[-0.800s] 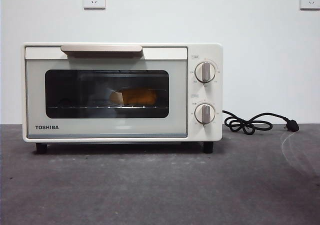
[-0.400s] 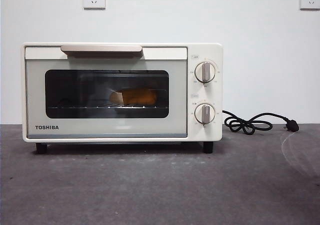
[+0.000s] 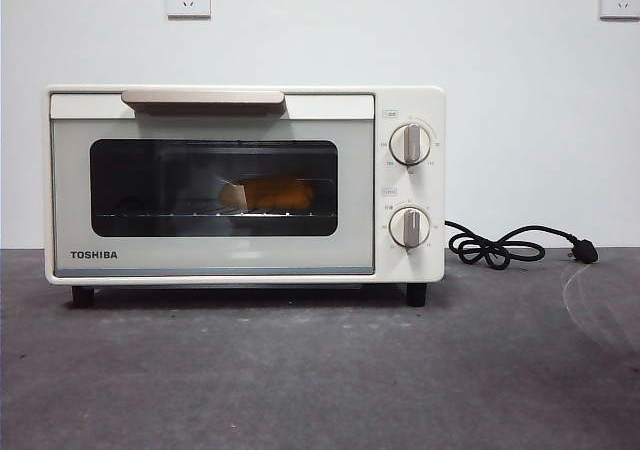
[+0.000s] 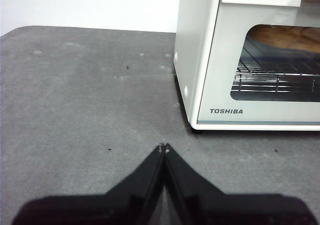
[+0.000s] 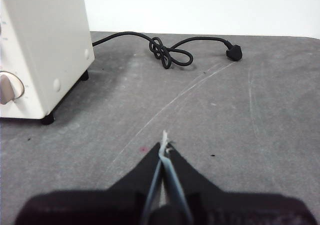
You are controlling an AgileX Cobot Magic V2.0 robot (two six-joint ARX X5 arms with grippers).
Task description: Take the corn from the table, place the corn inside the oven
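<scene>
While the table (image 3: 320,370) filled the lower part of the front frame, the oven (image 3: 245,185) stood left of centre with its door closed. The corn (image 3: 270,194) lay on the rack behind the glass. The left gripper (image 4: 163,147) and the right gripper (image 5: 164,141) hung over bare table, jaws pressed together, grasping nothing.

TOSHIBA on oven (image 3: 240,185) door, lower left.

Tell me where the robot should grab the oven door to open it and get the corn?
Probably the beige bar handle along the top edge of the oven door. It sticks out from the door and runs sideways, so a tool could come at it from the front, closing over and under it. The corn lies on the rack behind the shut glass. Both tools, left and right, are shut and away from it.
</scene>
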